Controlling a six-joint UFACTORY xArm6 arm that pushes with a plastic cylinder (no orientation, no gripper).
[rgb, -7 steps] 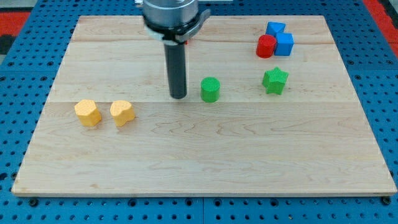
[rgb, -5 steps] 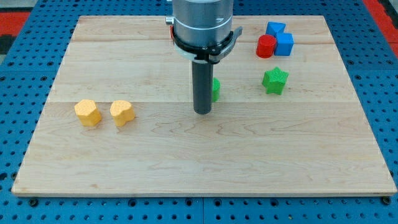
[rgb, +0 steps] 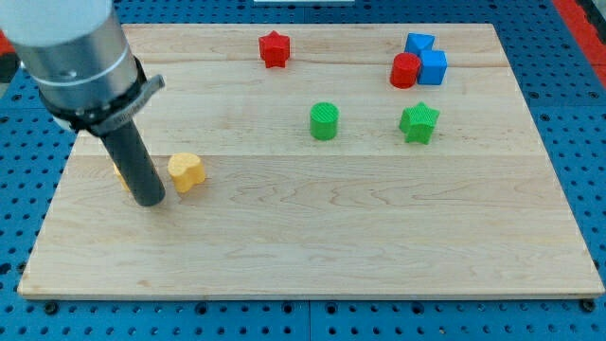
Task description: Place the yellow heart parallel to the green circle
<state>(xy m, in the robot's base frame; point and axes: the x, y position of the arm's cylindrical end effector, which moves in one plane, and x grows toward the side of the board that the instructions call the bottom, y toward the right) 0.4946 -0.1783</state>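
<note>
My tip (rgb: 151, 202) is planted near-left on the board (rgb: 312, 256), just left of the yellow heart (rgb: 187, 171). It's a bare rod, so no hand to spread or pinch. Another yellow block (rgb: 119, 171) hides behind it. Push off-centre and the heart could spin away. Farther right sits the green circle (rgb: 324, 121), then the green star (rgb: 418, 123).

The yellow heart (rgb: 187, 171) lies at the view's left; the green circle (rgb: 324, 121) stands upright mid-worktop, well apart.
</note>
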